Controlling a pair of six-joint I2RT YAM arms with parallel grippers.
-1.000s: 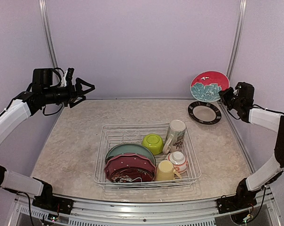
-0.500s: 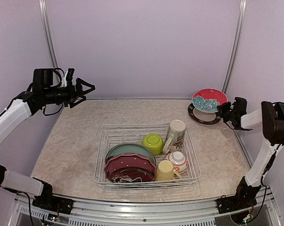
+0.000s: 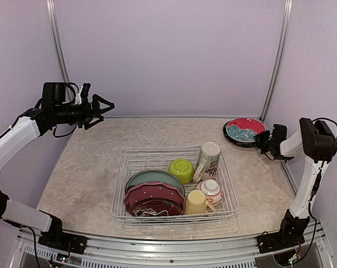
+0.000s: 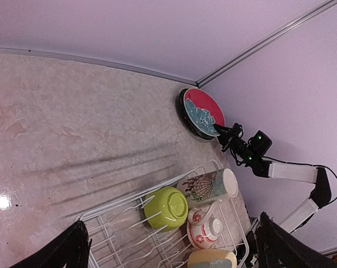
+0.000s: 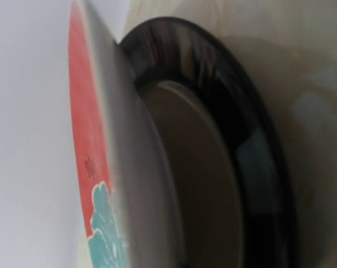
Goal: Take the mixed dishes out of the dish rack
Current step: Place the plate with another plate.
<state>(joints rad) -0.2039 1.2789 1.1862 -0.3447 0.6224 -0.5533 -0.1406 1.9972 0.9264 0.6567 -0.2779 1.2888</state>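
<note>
The white wire dish rack (image 3: 121, 184) sits mid-table. It holds a teal-green plate (image 3: 154, 177), a dark red dotted plate (image 3: 152, 196), a lime-green bowl (image 3: 181, 169), a tall cream printed mug (image 3: 208, 161), a small white-and-red bowl (image 3: 212, 191) and a pale yellow mug (image 3: 196, 202). My right gripper (image 3: 264, 140) is shut on the rim of a red and teal plate (image 3: 244, 128), tilted low over a black-rimmed plate (image 3: 230, 135) at the far right. The right wrist view shows both plates (image 5: 87, 139) (image 5: 258, 145) close up. My left gripper (image 3: 105, 105) is open and empty, high at the far left.
The back wall and the right wall stand close behind the two plates. In the left wrist view the bowl (image 4: 171, 207), the mug (image 4: 207, 187) and the small bowl (image 4: 209, 231) show below, with bare tabletop (image 4: 73, 128) left of the rack.
My right gripper has lowered the red and teal plate from a steep tilt in the air to nearly flat over the black-rimmed plate. The left arm has barely moved.
</note>
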